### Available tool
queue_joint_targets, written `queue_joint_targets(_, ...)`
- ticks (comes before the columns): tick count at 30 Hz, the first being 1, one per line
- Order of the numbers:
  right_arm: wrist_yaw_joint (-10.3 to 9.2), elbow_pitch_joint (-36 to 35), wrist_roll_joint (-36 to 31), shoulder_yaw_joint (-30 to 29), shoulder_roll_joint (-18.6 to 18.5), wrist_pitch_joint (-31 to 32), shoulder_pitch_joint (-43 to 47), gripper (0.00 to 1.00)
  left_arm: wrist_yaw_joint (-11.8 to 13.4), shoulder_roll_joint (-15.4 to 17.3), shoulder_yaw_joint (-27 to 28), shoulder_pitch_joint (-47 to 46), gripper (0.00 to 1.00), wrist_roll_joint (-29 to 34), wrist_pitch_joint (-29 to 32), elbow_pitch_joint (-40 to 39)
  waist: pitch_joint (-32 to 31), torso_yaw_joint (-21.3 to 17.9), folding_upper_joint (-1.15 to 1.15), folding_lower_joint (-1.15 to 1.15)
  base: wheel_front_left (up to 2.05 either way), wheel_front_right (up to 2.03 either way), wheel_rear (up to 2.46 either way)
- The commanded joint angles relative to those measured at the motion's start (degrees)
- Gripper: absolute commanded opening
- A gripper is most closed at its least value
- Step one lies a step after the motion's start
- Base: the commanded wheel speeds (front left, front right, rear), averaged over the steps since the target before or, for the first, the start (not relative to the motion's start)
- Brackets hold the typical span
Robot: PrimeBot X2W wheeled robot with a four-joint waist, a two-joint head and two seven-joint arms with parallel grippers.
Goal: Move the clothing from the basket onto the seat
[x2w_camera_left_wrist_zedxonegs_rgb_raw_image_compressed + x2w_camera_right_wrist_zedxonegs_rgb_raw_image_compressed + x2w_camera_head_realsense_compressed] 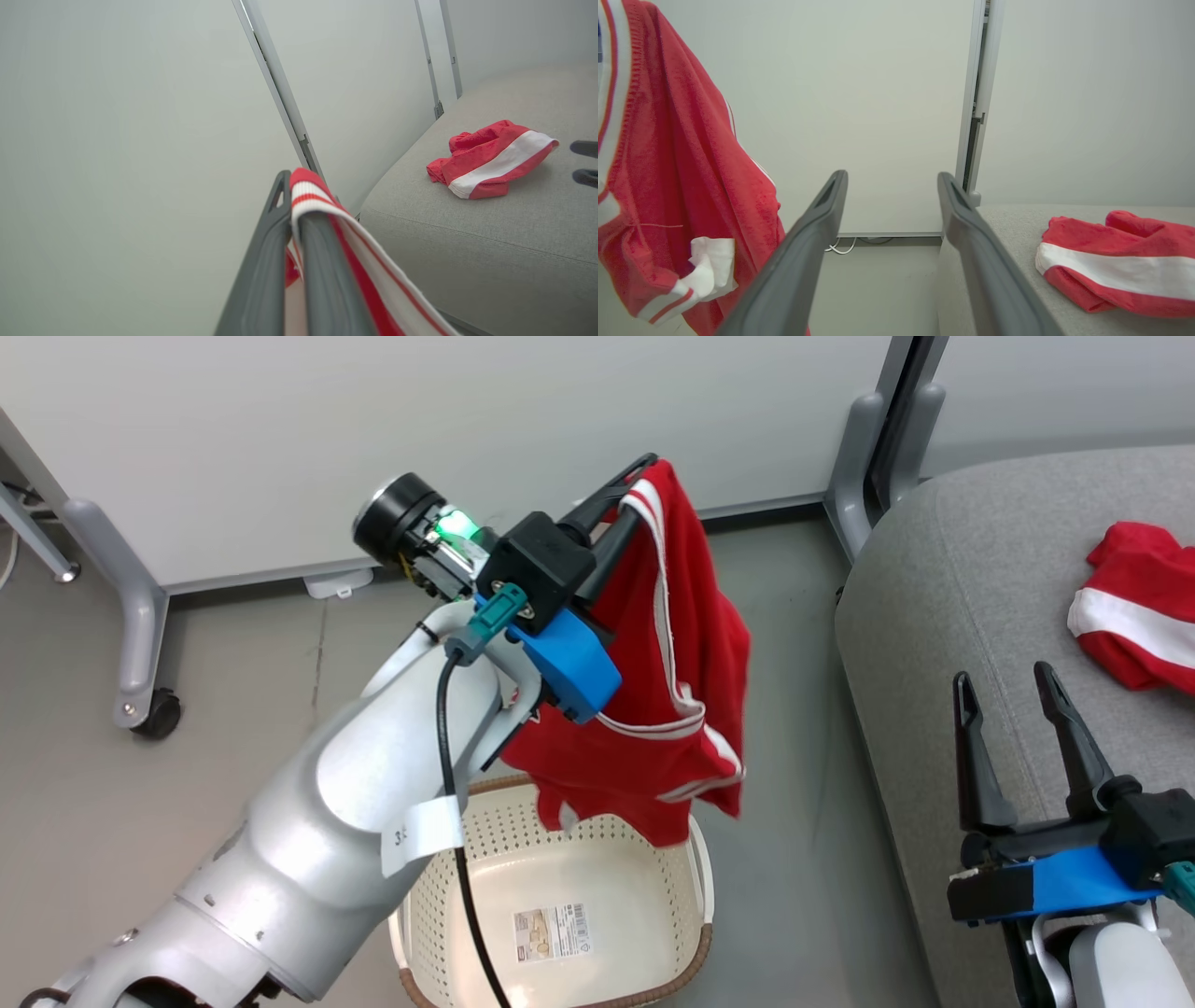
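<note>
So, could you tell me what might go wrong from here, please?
The left hand grips the hanging garment only by its striped edge, so it may drop into the basket. Its low hem could catch the seat edge on the way across. The open right hand over the seat may snag it.

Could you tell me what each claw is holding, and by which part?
The left claw is shut on a red garment at its white-striped trim; the right claw holds nothing.

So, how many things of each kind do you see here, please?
Red garments: 2 (hanging garment in the shut left gripper, crumpled garment on the seat)
Basket: 1
Seat: 1
Grippers: 2 (right gripper open)
Total: 6
</note>
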Motion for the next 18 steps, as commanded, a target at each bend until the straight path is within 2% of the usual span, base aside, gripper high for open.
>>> queue_joint_targets(1,0.01,0.1,0.4,-0.1,0.2,0.0,0.9,1.00,0.0,-0.1,0.0,-0.3,0.00,0.2,-0.3,-0.2,-0.6,0.0,-0.01,0.01,0.00,0.00,0.00)
queue_joint_targets(11,0.01,-0.2,0.7,0.1,0.7,0.0,1.1,1.00,-0.5,-1.1,-0.8,0.4,0.00,-0.3,-0.3,-0.4,-1.4,0.0,-0.01,0.01,0.00,0.00,0.00)
queue_joint_targets(18,0.01,-1.2,0.9,3.3,0.3,0.0,-0.9,1.00,-0.5,-1.7,-1.1,0.9,0.00,-0.5,-0.3,-0.3,-1.5,0.5,-0.01,0.01,0.00,0.00,0.00)
